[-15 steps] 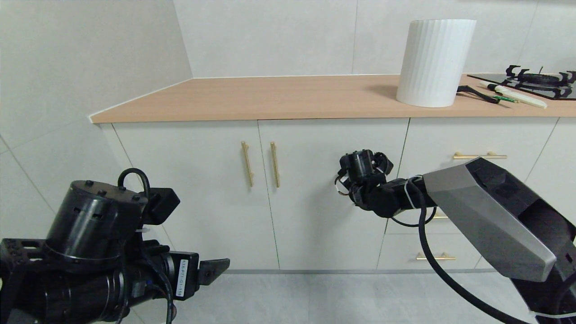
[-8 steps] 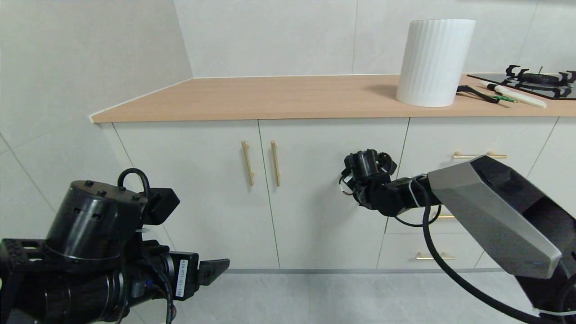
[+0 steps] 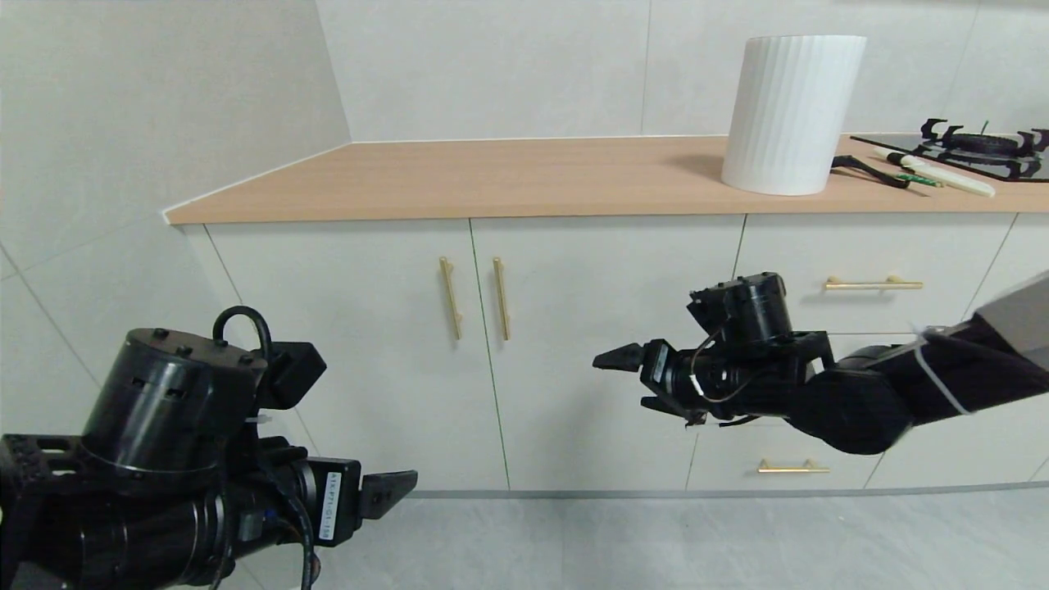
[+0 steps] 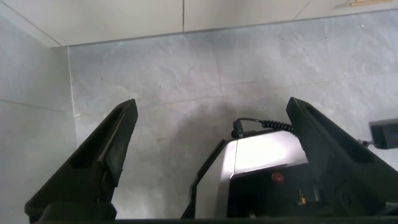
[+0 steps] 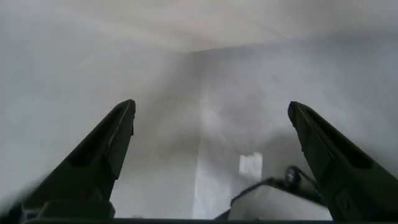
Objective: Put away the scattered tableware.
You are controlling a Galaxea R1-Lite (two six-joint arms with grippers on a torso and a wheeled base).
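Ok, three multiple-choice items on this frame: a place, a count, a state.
1. Where does the white ribbed container stand? A on the floor; B on the wooden countertop; C in a drawer.
2. How many upright gold handles are on the cabinet doors? A one; B two; C four.
3. The right gripper is: A shut on a spoon; B shut, empty; C open, empty.
B: its base sits on the countertop. B: a pair flanks the door seam. C: fingers wide apart, nothing between.

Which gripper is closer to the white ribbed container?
Right. The right gripper hangs before the cabinet doors, below the white ribbed container; the left gripper sits lower, far to its left.
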